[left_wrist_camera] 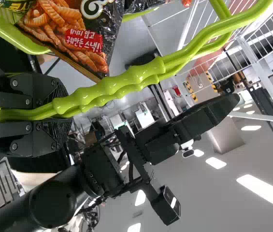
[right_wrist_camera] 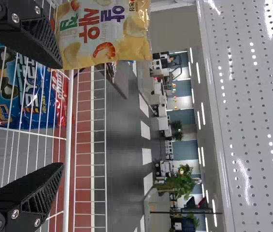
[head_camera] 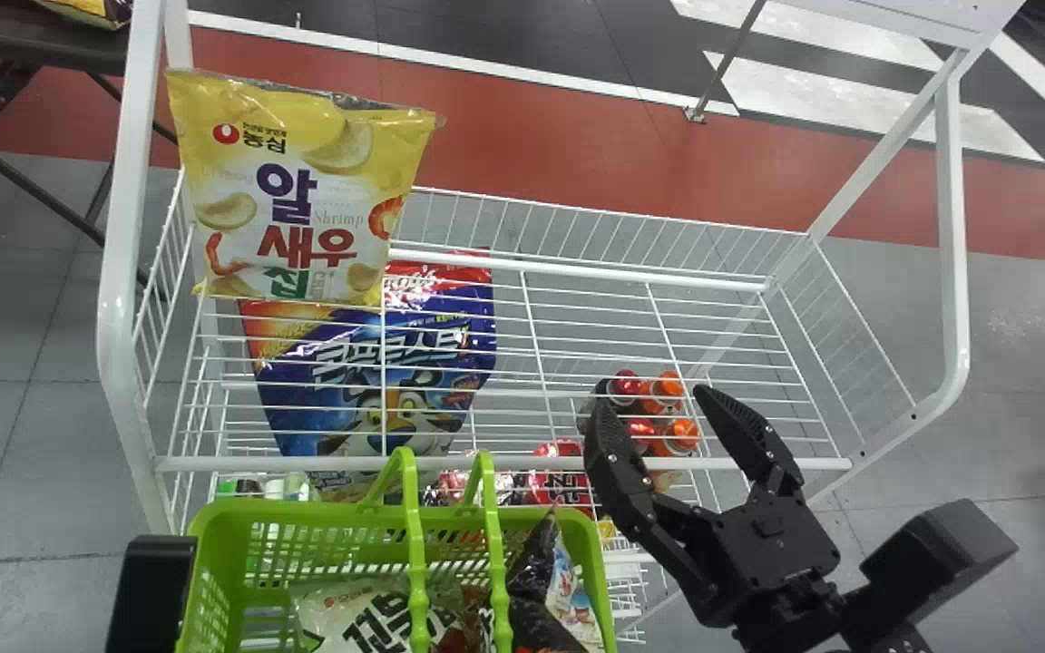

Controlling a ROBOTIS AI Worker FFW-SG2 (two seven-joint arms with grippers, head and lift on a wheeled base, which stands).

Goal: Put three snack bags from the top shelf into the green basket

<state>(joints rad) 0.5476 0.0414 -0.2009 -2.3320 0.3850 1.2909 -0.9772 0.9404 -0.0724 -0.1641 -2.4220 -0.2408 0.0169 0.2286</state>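
We see a yellow snack bag standing upright at the left end of the white wire top shelf, its glossy, wrinkled film puffed into a pillow shape beneath a flat crimped edge. The right pincer, matte black with curved, tapering fingers and ridged inner faces, is well apart from the bag, over the shelf's right front part, its two fingers spread wide.

In the foreground, the left pincer is clamped on the twin handles of the green basket. We note the handles' smooth, shiny plastic, molded in rounded ripples and pressed side by side between the fingers. The basket, a slotted tub with a rounded rim, sits in front of the shelf. Inside it we see a crinkled white snack bag and, to its right, a dark snack bag with a pointed corner. A boxy black housing on the left arm is just beside the basket's left side.

Below the top shelf's thin parallel wires, we find a broad, shiny blue bag at left and, farther right, bottles with round orange and red caps. The right wrist view adds a flat white metal panel, punched with rows of small round holes.
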